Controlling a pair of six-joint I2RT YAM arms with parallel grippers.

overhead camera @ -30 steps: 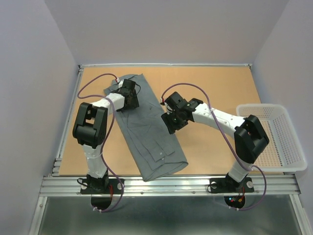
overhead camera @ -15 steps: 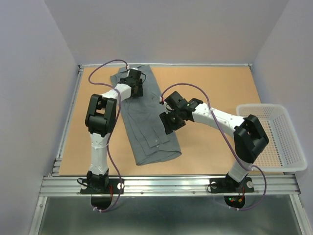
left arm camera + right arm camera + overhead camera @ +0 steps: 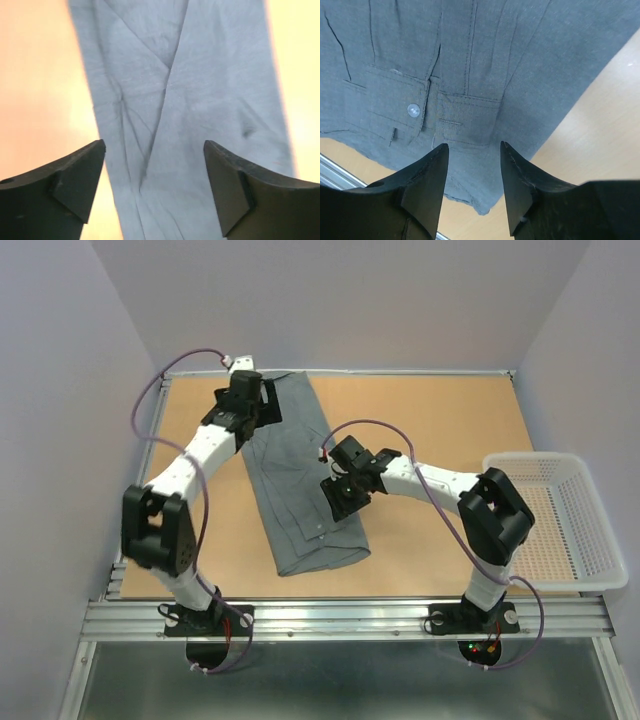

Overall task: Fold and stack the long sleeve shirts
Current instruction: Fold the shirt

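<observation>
Overhead and wrist views of a two-arm cell. The table (image 3: pixel 450 420) is a tan board walled on three sides. The shirt (image 3: pixel 290 470), grey and folded to a long narrow strip, lies flat left of the table's centre; it runs from the far edge toward the near edge, its near end slanting slightly right. The basket (image 3: pixel 530 457), white mesh, hangs over the right edge, well apart from the shirt. The left arm (image 3: pixel 195 460) reaches to the shirt's far end; the right arm (image 3: pixel 440 480) bends in over the strip's right edge near its middle. The left gripper (image 3: pixel 155 175) is spread wide above the cloth, with nothing between its fingers (image 3: pixel 75 185). The right gripper (image 3: pixel 472 180) is about half spread, its jaws apart over the near end and pinching nothing (contact with the cloth cannot be judged). A cuff (image 3: pixel 395 100) lies just ahead of the right fingers (image 3: pixel 422 190), bearing one pale button (image 3: pixel 413 109)
</observation>
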